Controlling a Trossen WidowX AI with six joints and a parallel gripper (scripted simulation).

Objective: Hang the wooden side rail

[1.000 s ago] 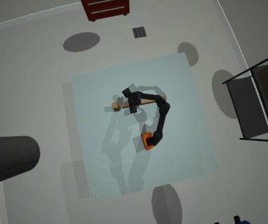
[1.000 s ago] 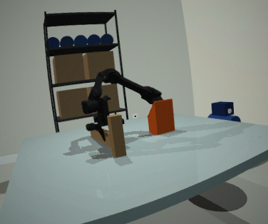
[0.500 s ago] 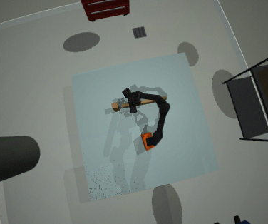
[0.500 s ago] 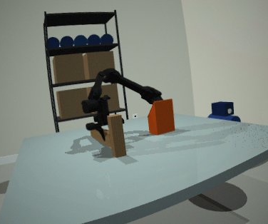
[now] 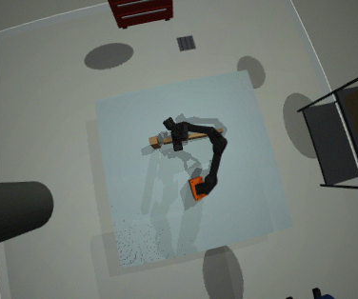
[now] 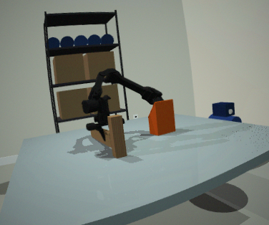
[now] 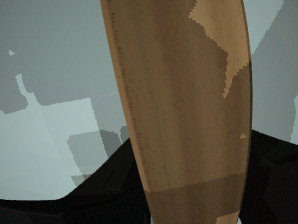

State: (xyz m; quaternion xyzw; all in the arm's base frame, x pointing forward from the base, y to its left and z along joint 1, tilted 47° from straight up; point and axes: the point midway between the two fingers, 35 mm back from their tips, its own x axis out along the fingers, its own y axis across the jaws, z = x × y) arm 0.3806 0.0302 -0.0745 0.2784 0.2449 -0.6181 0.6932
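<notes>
Single black arm reaching from its orange base across the table, elbow raised, forearm angled down to the wrist. Gripper pointing downward, fingers closed on the wooden side rail near the rail's post end.
</notes>
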